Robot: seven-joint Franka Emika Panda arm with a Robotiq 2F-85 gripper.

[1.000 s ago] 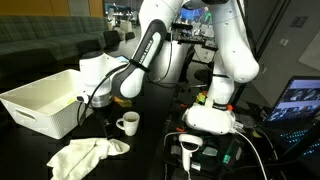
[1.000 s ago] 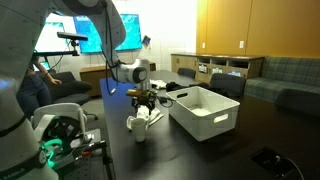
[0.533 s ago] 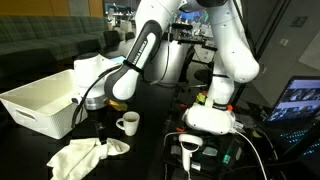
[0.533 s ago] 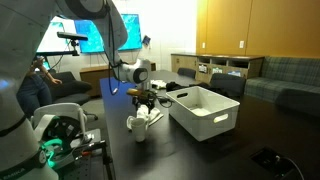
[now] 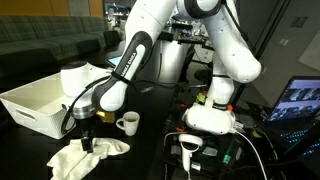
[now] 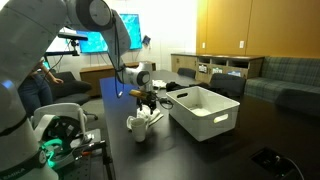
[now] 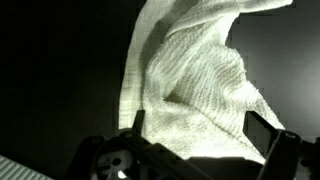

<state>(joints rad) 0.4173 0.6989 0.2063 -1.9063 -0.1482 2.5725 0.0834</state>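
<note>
Cloth [image 5: 86, 155] on table [image 5: 146, 152], near front: soft, light, floppy. Pinch bumpy fold in middle. Gripper [image 5: 86, 132] just above it, fingers wide apart, holding nothing. Mug [image 5: 127, 123] at cloth's 2 o'clock. Bin [image 5: 40, 100] farther, 10 o'clock.

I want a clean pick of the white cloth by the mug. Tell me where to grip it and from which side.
Best grip the bunched, raised fold near the middle of the white cloth, coming straight down from above. It lies crumpled on the dark table, so its flat edges offer little to pinch, while the ridge stands up. The end effector hangs over it, jaws open.
</note>
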